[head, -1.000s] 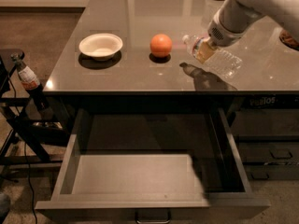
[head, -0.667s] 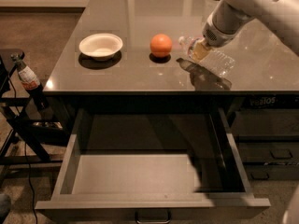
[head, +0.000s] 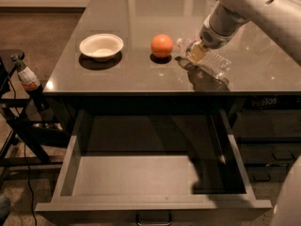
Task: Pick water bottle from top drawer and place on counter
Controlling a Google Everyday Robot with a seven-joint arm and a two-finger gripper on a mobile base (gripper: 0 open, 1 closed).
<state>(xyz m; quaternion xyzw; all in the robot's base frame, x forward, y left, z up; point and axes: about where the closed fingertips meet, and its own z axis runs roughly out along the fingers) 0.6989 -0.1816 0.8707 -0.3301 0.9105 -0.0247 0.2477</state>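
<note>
Claw [head: 196, 54] is positioned at the water bottle [head: 214, 64] on the worktop's [head: 141, 79] right half, nearer the front edge — grip state cannot be told. Bottle is on its side, just right of an orange [head: 162, 45] — top drawer [head: 141, 179] is pulled open.

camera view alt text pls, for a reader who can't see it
The robot's tool is at a small clear ribbed plastic water bottle sideways just above the glossy grey-brown counter, beside a round orange fruit and a white bowl. Below, the wide grey top drawer stands pulled open, nothing visible inside.
</note>
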